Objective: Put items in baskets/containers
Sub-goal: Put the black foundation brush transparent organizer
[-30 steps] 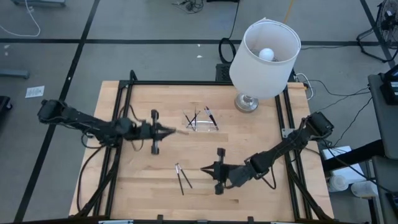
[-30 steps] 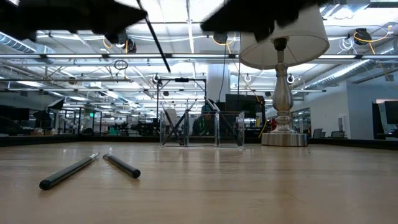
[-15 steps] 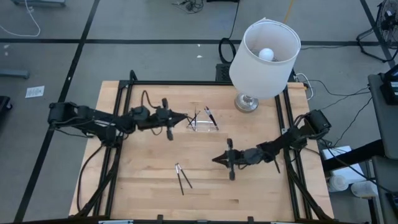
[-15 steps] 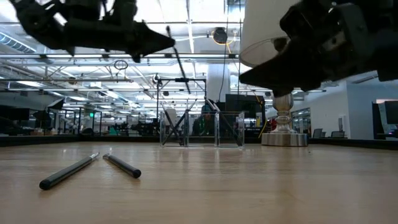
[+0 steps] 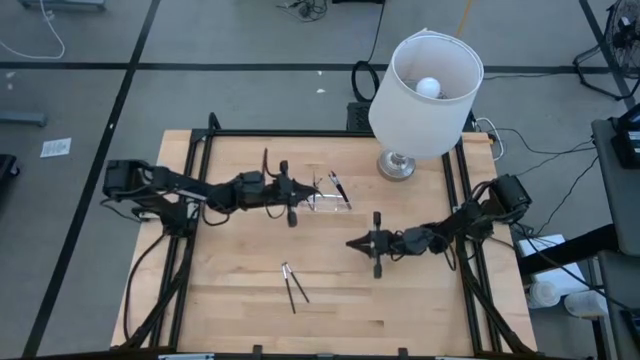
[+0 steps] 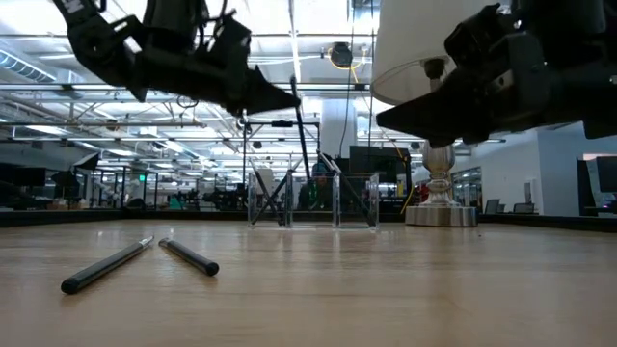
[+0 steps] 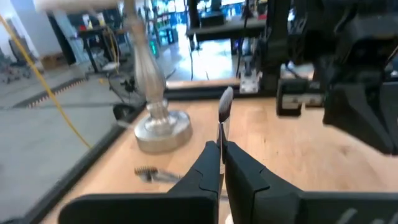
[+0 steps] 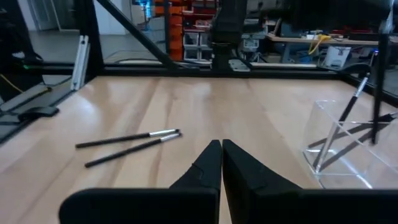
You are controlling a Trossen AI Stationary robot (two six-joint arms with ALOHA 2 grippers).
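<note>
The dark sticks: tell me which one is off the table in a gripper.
The stick pinched in the left gripper, hanging over the clear tray. The two sticks lying near the front edge rest flat on the wood.

The left gripper (image 5: 303,192) with its pinched stick (image 6: 304,145) crowds the clear tray's (image 5: 327,197) near edge, and the lamp (image 5: 420,95) blocks the far right corner beside it. The right gripper (image 5: 352,243) hangs over mid-table. Bare wood lies open around the two loose sticks (image 5: 293,286) near the front.
</note>
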